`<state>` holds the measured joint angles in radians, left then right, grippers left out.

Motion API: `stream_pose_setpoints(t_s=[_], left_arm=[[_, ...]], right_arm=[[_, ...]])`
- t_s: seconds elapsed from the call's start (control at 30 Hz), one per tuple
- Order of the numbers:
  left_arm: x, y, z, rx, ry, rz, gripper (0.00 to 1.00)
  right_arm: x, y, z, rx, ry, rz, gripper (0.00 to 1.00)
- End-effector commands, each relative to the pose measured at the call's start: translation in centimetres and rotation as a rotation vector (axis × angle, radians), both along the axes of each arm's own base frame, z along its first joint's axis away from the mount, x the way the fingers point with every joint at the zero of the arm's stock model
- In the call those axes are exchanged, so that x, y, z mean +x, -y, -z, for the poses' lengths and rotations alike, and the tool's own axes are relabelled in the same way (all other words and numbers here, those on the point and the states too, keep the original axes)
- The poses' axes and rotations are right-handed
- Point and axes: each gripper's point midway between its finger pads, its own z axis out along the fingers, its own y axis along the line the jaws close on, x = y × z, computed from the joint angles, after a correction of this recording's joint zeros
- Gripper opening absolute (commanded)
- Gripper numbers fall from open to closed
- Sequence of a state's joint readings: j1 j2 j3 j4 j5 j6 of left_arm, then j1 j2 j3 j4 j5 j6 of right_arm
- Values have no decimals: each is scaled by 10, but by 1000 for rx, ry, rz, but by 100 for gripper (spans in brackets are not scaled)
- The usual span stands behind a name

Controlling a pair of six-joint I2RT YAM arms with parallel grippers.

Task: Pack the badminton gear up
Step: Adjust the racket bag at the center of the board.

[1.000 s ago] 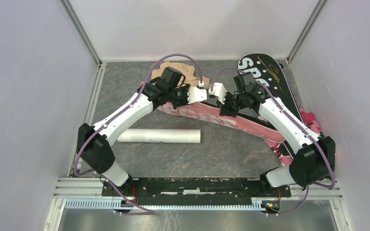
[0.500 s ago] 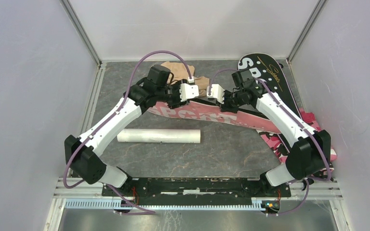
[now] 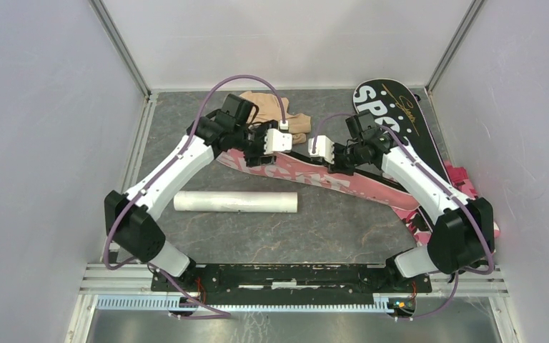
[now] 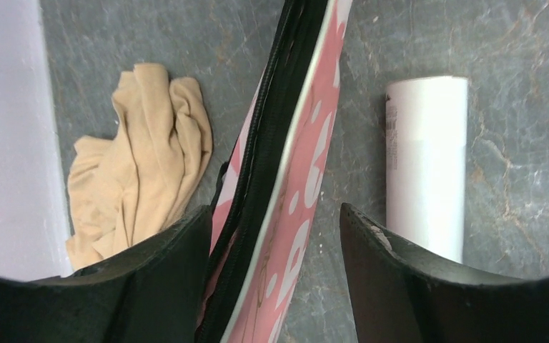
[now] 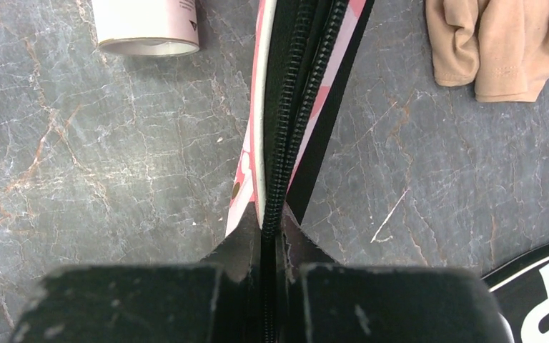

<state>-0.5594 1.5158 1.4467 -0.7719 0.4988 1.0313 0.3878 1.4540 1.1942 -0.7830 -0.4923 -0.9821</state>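
Pinching the pink cover [image 5: 280, 107] by its zipper edge, your right jaws are clamped on it. Your left jaws stand wide apart around the same cover, held edge-up over the tabletop [image 4: 515, 107], between the cloth [image 4: 143, 157] and tube [image 4: 427, 157].

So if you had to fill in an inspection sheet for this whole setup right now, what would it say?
Surface: grey marbled table.
Job's things: pink cover held on edge between both arms; black cover flat at far right; white tube lying nearer the arm bases; rackets, shuttlecocks: nothing seen.
Clutter: tan cloth crumpled at the far side; pink bundle by the right wall, partly hidden.
Grippers: left gripper open astride the pink cover; right gripper shut on its zipper edge.
Cables: purple cable looping over each arm.
Surroundings: plain pale walls on three sides.
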Motion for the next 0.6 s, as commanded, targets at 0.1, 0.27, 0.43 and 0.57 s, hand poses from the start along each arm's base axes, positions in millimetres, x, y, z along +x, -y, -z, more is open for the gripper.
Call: stream_pose_setpoints(t_s=[0.1, 0.27, 0.43, 0.57], left_arm=[[21, -26, 6, 78, -54, 44, 69], [29, -51, 8, 103, -108, 22, 65], [40, -76, 8, 92, -104, -23, 65], [44, -91, 15, 93, -120, -50, 63]], right_arm=[[-2, 16, -3, -33, 65, -1, 0], [-4, 24, 1, -49, 65, 11, 0], [-7, 31, 4, -60, 70, 21, 0], [-9, 34, 5, -59, 73, 21, 0]])
